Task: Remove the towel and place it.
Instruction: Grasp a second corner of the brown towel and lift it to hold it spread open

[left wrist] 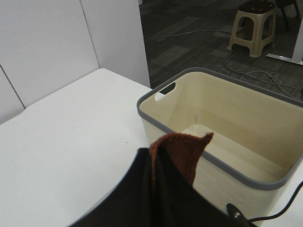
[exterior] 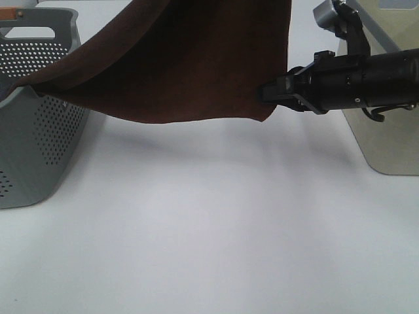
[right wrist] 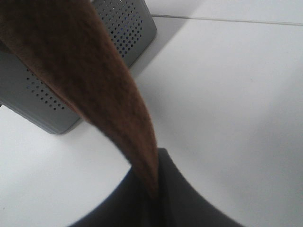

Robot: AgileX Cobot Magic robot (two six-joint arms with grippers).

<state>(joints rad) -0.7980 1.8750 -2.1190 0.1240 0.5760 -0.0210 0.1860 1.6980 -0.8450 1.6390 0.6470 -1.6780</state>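
Observation:
The maroon towel [exterior: 190, 59] hangs spread in the air above the white table. One end still trails over the rim of the grey perforated basket [exterior: 39, 137] at the left. My right gripper [exterior: 266, 93] is shut on the towel's lower right corner. In the right wrist view the towel's edge [right wrist: 99, 90] runs into the closed right gripper [right wrist: 154, 189]. In the left wrist view my left gripper [left wrist: 154, 165] is shut on another corner of the towel [left wrist: 184, 146], which pokes up between its jaws. The left gripper is out of the exterior high view.
A beige basket with a grey rim [left wrist: 213, 165] stands empty at the right side of the table, also seen as the beige basket [exterior: 386, 144] behind the right arm. White table surface [exterior: 209, 229] stretches in front. A stool [left wrist: 253, 23] stands on the floor beyond.

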